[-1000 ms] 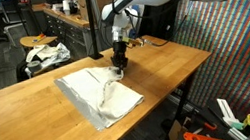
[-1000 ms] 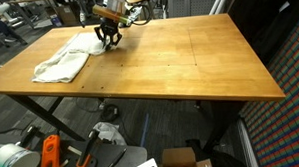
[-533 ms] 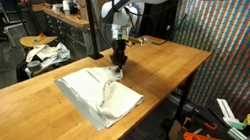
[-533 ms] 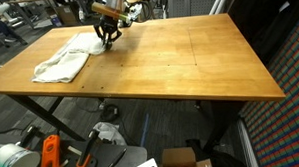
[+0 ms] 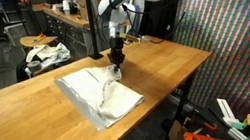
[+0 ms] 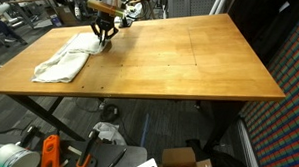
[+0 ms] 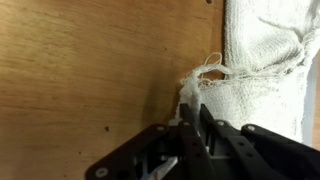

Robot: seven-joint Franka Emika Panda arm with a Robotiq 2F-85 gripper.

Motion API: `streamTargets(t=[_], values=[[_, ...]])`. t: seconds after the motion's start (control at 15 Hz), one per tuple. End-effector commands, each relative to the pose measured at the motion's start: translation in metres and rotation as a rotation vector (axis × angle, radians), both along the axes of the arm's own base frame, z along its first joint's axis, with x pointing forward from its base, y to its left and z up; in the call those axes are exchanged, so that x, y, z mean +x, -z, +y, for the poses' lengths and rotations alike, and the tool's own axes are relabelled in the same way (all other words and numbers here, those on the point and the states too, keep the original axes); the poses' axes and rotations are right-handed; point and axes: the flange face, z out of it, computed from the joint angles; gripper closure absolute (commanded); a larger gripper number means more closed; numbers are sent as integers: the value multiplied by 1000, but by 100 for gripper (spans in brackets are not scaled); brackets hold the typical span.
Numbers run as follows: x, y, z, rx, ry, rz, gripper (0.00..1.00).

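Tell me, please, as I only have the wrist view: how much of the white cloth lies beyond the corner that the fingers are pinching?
Observer: Nearly all of it. In both exterior views the white cloth lies spread on the table, with only the corner at the gripper raised.
Operator: Does it hang over an edge anywhere?
Observer: No. The end away from the gripper lies close to the table's edge, but it rests wholly on the wood.
Operator: Is any other cloth about?
Observer: Yes, a crumpled light cloth sits off the table, behind it, by a round stool.
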Motion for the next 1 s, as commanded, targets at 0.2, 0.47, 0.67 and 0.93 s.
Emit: streamTargets(t=[0.2, 0.47, 0.67, 0.93], values=[[2, -8, 14, -41, 6, -7, 48], [2, 0, 11, -49, 21, -2, 16], [2, 7, 7, -45, 24, 14, 0], [-2, 23, 6, -29, 11, 46, 0]])
